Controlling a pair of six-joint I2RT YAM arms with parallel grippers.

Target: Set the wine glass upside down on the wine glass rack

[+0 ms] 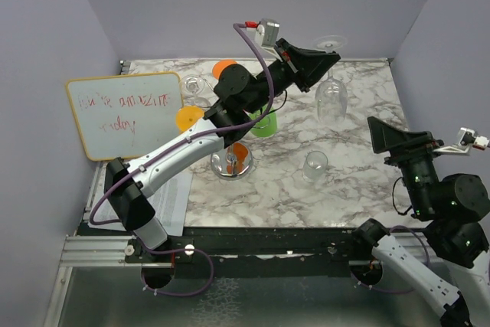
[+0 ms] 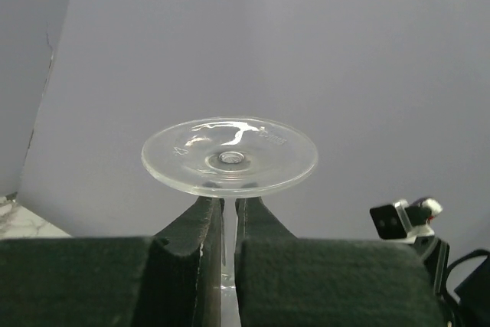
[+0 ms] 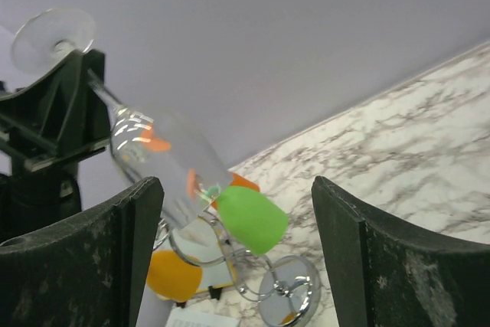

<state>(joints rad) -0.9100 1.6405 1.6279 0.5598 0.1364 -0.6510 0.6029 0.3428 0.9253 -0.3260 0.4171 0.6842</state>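
Observation:
My left gripper (image 1: pixel 321 59) is shut on the stem of a clear wine glass (image 1: pixel 331 99) and holds it upside down in the air, foot up, to the right of the rack. In the left wrist view the stem sits between the closed fingers (image 2: pixel 200 223) under the round foot (image 2: pixel 230 157). The chrome wine glass rack (image 1: pixel 222 165) stands mid-table with its mirrored disc base; green (image 1: pixel 262 122) and orange (image 1: pixel 189 118) glasses hang on it. In the right wrist view I see the held glass (image 3: pixel 164 158) and the rack (image 3: pixel 287 290). My right gripper (image 1: pixel 394 137) is open and empty at the right.
A small clear tumbler (image 1: pixel 315 165) stands on the marble table right of the rack. A whiteboard (image 1: pixel 125 115) with red writing leans at the left, a paper sheet (image 1: pixel 172 197) lies near the front left edge. Purple walls enclose three sides.

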